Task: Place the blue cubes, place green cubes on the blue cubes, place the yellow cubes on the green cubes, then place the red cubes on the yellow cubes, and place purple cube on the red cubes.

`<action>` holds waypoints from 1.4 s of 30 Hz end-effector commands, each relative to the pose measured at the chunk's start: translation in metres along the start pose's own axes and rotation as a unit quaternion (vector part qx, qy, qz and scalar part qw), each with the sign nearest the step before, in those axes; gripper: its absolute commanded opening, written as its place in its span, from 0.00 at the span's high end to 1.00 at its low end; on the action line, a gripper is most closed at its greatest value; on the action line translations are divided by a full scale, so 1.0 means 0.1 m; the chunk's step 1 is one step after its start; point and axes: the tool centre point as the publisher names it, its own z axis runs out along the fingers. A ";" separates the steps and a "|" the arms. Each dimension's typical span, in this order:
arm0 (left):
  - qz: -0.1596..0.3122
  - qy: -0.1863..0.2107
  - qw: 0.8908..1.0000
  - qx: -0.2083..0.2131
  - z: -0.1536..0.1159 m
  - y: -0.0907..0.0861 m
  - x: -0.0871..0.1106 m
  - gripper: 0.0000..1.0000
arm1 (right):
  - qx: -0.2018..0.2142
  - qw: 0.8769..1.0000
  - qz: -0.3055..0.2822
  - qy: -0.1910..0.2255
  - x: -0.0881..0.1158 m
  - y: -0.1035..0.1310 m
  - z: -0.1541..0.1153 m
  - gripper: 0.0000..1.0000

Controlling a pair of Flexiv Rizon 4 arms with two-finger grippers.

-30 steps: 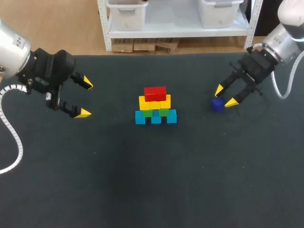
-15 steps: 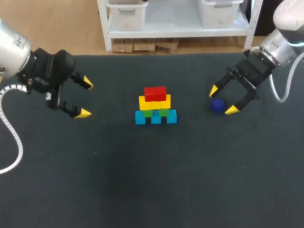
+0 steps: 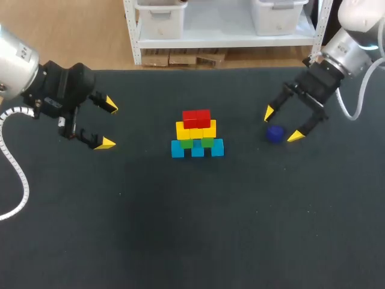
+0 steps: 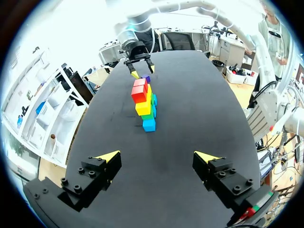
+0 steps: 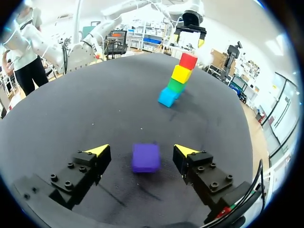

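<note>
A stepped stack stands mid-table: blue cubes (image 3: 197, 148) at the bottom, green cubes (image 3: 197, 142) on them, yellow cubes (image 3: 195, 129) above, red cubes (image 3: 196, 118) on top. The purple cube (image 3: 275, 133) lies on the table to the stack's right. My right gripper (image 3: 280, 124) is open around it, a finger on each side and neither touching; in the right wrist view the purple cube (image 5: 145, 157) sits between the spread fingertips of the right gripper (image 5: 141, 150), with the stack (image 5: 177, 80) ahead. My left gripper (image 3: 107, 125) hangs open and empty left of the stack, which shows as a tower (image 4: 145, 102) ahead of the left gripper (image 4: 157, 156).
The dark table (image 3: 192, 229) spreads wide in front of the stack and between the stack and each gripper. Nothing else lies on it.
My right gripper opened from around the purple cube and stayed at about the same height; the cube stays on the table. The left arm has not moved.
</note>
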 end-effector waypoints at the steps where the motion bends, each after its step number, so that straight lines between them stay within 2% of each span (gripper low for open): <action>1: 0.002 -0.003 1.000 -0.001 0.00 -0.01 0.02 0.00 | -0.028 1.000 -0.001 -0.008 0.07 -0.10 -0.04 0.21; 7: 0.002 -0.003 1.000 -0.001 0.00 -0.01 0.02 0.00 | -0.038 0.999 -0.004 -0.007 0.09 -0.09 0.00 0.16; 10: 0.002 -0.003 1.000 -0.001 0.00 -0.01 0.02 0.00 | -0.040 0.999 -0.004 -0.008 0.08 -0.08 0.01 0.19; 12: 0.002 -0.003 1.000 -0.001 0.00 -0.01 0.02 0.00 | -0.041 0.999 -0.004 -0.009 0.08 -0.07 0.02 0.35; 13: 0.002 -0.003 1.000 -0.001 0.00 -0.01 0.02 0.00 | -0.041 0.999 -0.004 -0.009 0.08 -0.07 0.03 0.51; 15: 0.002 -0.003 1.000 -0.001 0.00 -0.01 0.02 0.00 | -0.040 0.999 -0.003 -0.009 0.08 -0.05 0.03 0.59; 16: 0.002 -0.003 1.000 -0.001 0.00 -0.01 0.02 0.00 | -0.040 0.999 -0.002 -0.009 0.08 -0.04 0.03 0.67; 17: 0.002 -0.003 1.000 -0.001 0.00 -0.01 0.02 0.00 | -0.039 0.999 -0.002 -0.009 0.08 -0.04 0.03 0.89; 18: 0.002 -0.003 1.000 -0.001 0.00 -0.01 0.02 0.00 | -0.037 0.999 -0.001 -0.009 0.08 -0.03 0.03 1.00; 25: 0.002 -0.003 1.000 -0.001 0.00 -0.01 0.02 0.00 | -0.018 1.000 0.023 -0.013 0.02 0.07 0.04 1.00; 29: 0.002 -0.003 1.000 -0.001 0.00 -0.01 0.02 0.00 | 0.012 0.998 0.062 -0.016 -0.10 0.14 0.03 1.00; 35: 0.002 -0.003 1.000 -0.001 0.00 -0.01 0.02 0.00 | 0.103 0.983 0.154 -0.015 -0.44 0.27 0.00 1.00; 42: 0.002 -0.003 1.000 -0.001 0.00 -0.01 0.02 0.00 | 0.207 0.959 0.194 0.015 -0.90 0.38 -0.03 1.00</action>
